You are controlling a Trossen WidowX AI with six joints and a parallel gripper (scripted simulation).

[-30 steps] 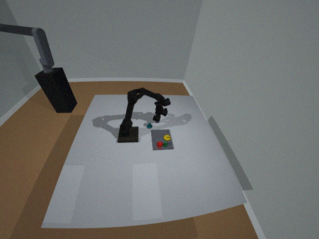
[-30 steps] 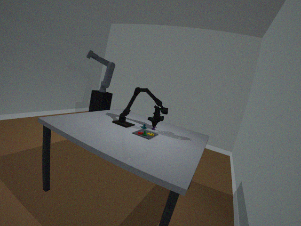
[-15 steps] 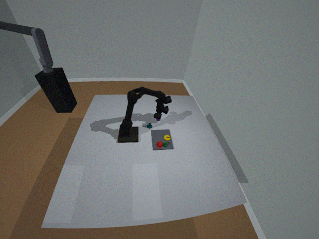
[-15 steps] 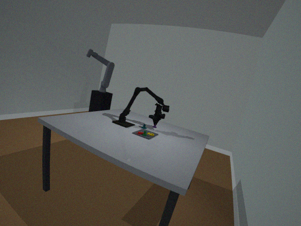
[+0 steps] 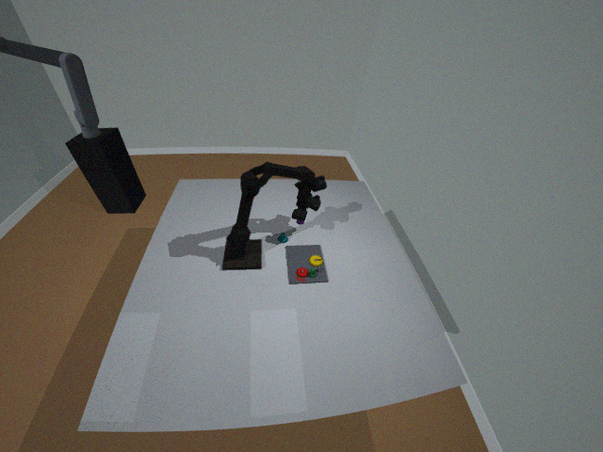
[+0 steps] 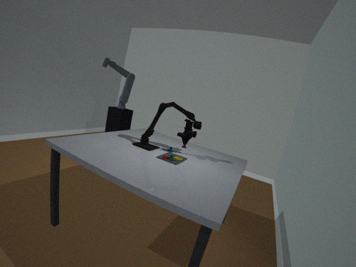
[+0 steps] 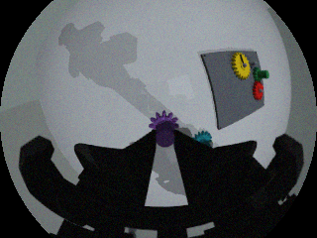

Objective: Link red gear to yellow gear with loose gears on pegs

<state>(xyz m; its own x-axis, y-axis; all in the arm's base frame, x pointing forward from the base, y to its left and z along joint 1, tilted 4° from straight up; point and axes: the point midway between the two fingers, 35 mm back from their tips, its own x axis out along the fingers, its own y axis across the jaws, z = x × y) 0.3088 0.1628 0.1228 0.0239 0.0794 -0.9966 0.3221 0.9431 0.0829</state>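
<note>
My gripper is shut on the handle of the purple gear and holds it above the table, behind the board. The grey board bears the red gear and the yellow gear. A green gear stands upright on the board beside the red one; whether its teeth mesh is too small to tell. A teal gear stands on the table.
The arm's dark base plate is left of the board. The teal gear stands between the held gear and the base. A grey arm on a black pedestal is away from the table.
</note>
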